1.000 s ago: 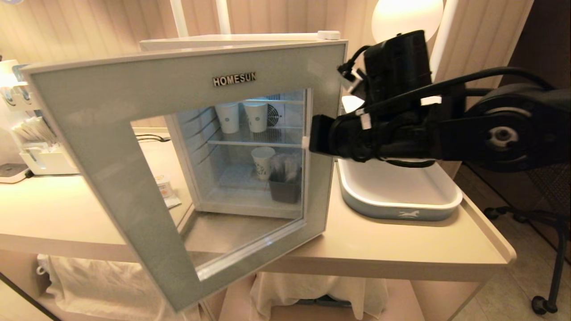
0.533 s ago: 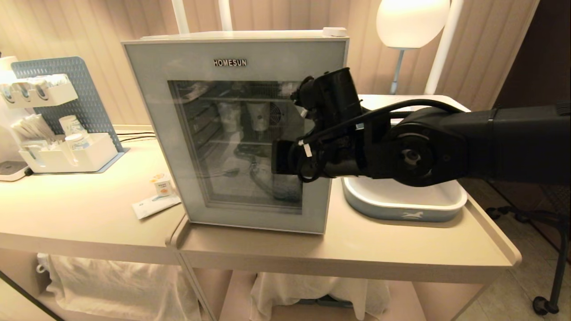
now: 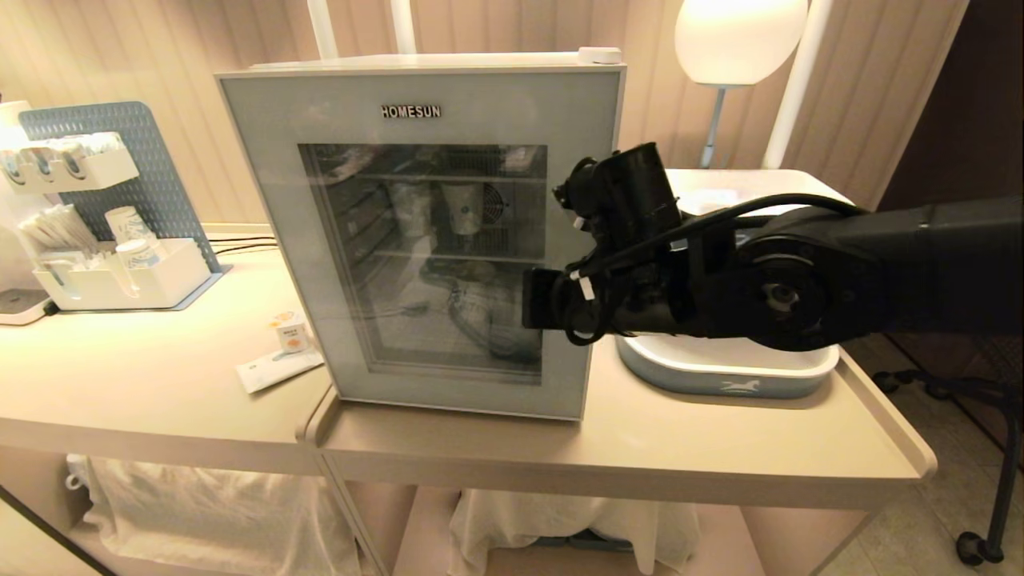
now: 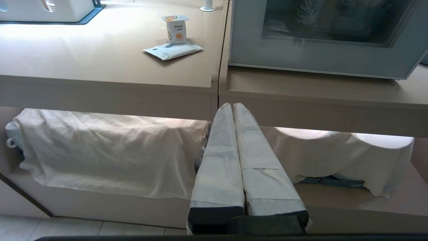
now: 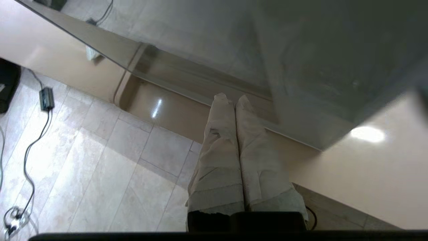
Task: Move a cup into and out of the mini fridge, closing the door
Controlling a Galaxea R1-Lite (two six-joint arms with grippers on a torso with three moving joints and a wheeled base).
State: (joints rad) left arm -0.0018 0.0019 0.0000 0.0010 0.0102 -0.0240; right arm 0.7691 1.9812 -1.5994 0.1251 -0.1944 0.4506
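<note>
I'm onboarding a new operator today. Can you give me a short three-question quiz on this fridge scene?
1. True or false: the door of the mini fridge is shut.
2. Where does the cup stand? A) inside the fridge B) on the counter left of the fridge C) in the tray
3. How do the fingers of the right gripper stand?

Key: 1 true. 2 B, beside a flat packet. 3 Pressed together, holding nothing.
</note>
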